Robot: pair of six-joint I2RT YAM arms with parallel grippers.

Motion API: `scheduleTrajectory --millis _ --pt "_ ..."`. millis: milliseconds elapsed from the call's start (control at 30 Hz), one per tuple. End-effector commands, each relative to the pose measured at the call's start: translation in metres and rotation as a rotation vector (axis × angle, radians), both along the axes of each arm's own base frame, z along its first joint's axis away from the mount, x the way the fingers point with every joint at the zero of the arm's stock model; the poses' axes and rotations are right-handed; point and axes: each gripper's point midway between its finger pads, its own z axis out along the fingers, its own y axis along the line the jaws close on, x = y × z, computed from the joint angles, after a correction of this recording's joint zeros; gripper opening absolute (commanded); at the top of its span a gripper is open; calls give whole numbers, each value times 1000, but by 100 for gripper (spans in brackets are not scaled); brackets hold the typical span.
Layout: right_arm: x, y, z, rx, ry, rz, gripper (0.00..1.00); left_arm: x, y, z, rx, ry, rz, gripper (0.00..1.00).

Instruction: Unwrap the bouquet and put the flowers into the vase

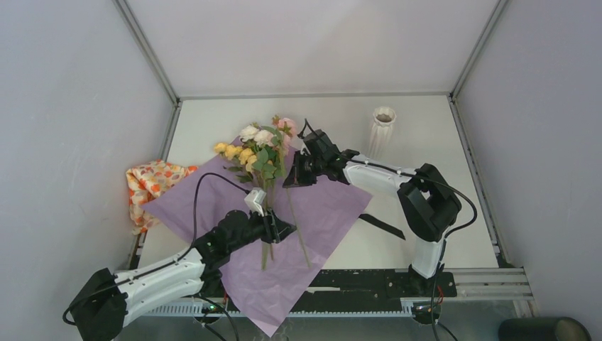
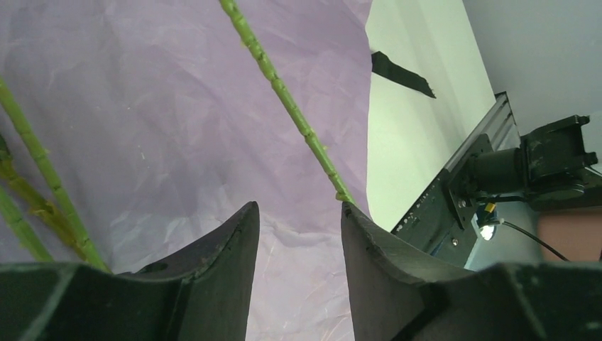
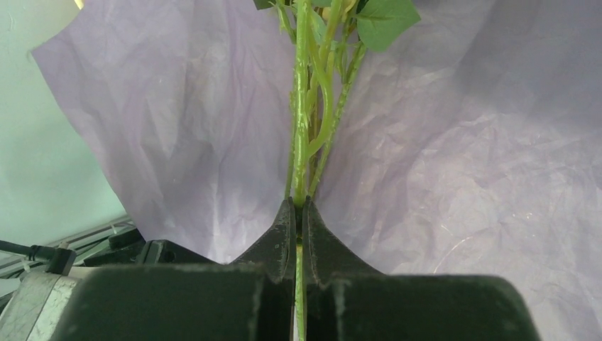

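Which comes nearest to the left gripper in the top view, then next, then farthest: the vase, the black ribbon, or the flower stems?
1. Stems: right beside the left gripper, lying on the paper.
2. Ribbon: off to its right, just past the paper's edge.
3. Vase: upright, far back on the right.

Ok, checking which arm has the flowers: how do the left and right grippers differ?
The right gripper is shut on a stem of the flowers; the left gripper is open, nothing between its jaws. The right gripper sits near the leaves, the left gripper lower down the stems. Both are over the lilac paper.
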Motion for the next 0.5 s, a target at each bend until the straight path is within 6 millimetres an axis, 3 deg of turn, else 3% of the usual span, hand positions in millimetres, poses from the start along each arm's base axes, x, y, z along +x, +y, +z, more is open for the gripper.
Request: scheduleTrajectory --millis 0,233,467 --pt "6 11 11 44 -43 -7 0 0 -8 16 -79 -27 -20 50" --pt "9 4 -14 -33 -37 -20 0 2 4 25 -103 -65 35 49" --pt "7 17 0 35 -38 -7 0 1 9 6 -64 -29 53 50"
